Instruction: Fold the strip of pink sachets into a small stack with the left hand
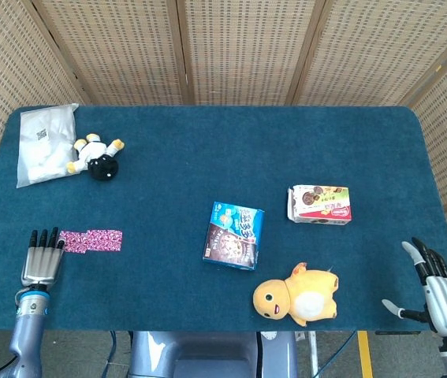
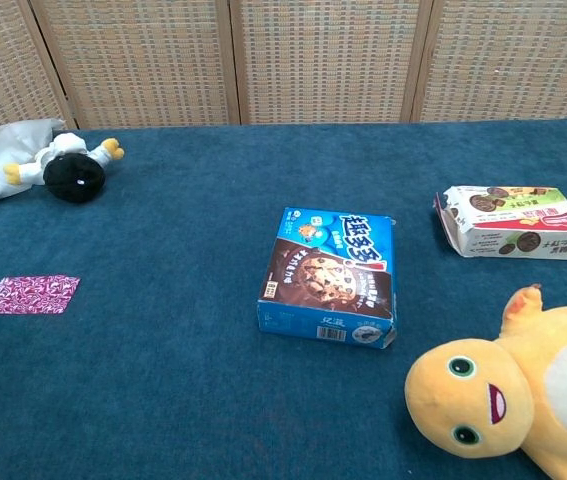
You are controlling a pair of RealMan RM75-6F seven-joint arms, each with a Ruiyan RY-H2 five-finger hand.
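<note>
Your left hand [image 1: 42, 257] lies flat and empty, fingers straight toward twelve o'clock, fingertips just beside the nine o'clock end of the flat strip of pink patterned sachets [image 1: 91, 240] on the blue cloth table [image 1: 184, 157]. Your right hand [image 1: 437, 290] rests open, thumb out toward nine o'clock.

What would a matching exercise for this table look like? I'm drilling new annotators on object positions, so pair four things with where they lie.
Things:
1. strip of pink sachets
2. yellow plush toy
3. white plastic bag
4. blue cookie box

Places:
A. far left corner of the table
B. table's middle
C. by the left hand, near left edge
D. near edge, just right of centre

Pairs: 1-C, 2-D, 3-A, 4-B
</note>
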